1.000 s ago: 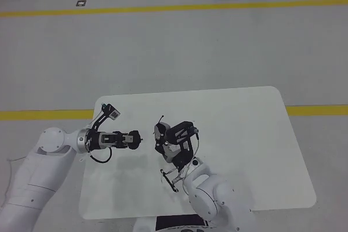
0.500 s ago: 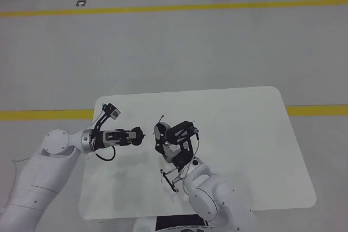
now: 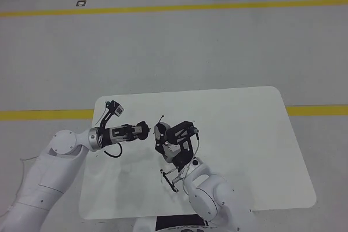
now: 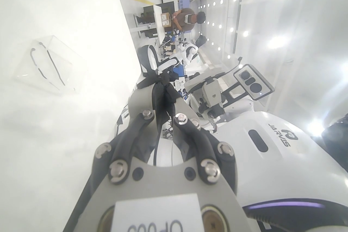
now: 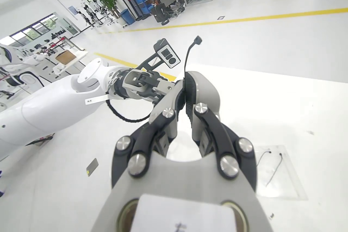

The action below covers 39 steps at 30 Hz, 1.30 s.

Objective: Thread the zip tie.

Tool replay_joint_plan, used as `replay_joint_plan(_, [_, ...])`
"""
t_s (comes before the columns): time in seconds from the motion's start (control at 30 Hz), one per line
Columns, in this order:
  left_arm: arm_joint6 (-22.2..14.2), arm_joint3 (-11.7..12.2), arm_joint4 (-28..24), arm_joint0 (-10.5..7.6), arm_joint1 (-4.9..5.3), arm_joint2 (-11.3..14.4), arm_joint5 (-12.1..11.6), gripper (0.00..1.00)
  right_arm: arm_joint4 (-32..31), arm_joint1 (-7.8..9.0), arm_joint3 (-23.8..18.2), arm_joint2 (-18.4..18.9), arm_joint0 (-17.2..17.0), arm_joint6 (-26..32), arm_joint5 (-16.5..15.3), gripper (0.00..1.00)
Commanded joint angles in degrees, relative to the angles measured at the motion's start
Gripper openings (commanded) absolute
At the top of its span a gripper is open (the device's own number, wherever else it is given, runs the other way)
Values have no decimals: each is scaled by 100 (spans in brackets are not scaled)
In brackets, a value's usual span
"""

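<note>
1. Since a second ago the left gripper (image 3: 142, 130) has travelled from near the table's (image 3: 243, 116) left edge toward its middle. The right gripper (image 5: 185, 89) has kept still.
2. Both now hang above the table's left half, tips facing each other and just apart.
3. The right gripper's jaws are clamped on the black zip tie (image 5: 187, 61). The tie stands up out of the pads with its head (image 5: 197, 40) free at the top.
4. The left gripper's jaws are pressed together and seem to pinch the tie's tail (image 4: 146, 83), though the tip is hard to make out.
5. The step in hand, as I judge it, is bringing the tail to the head; threading is not yet done.
6. The next move calls for lining the tail tip up squarely with the small head slot, then a slow, straight push. A slight tilt would likely make it glance off.
</note>
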Motion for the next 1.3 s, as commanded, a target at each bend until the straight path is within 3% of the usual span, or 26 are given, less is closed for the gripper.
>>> replay_joint_plan(0.0, [-1, 0, -2, 0, 0, 0, 0, 0, 0, 0, 0, 0, 0, 0, 0, 0])
replay_joint_plan(0.53, [-1, 0, -2, 0, 0, 0, 0, 0, 16, 11, 84, 14, 38, -82, -16, 0])
replay_joint_plan(0.97, [-1, 0, -2, 0, 0, 0, 0, 0, -147, -21, 442, -259, 298, -317, 401, 0])
replay_joint_plan(1.27, [-1, 0, -2, 0, 0, 0, 0, 0, -161, -15, 479, -258, 301, -373, 375, 0])
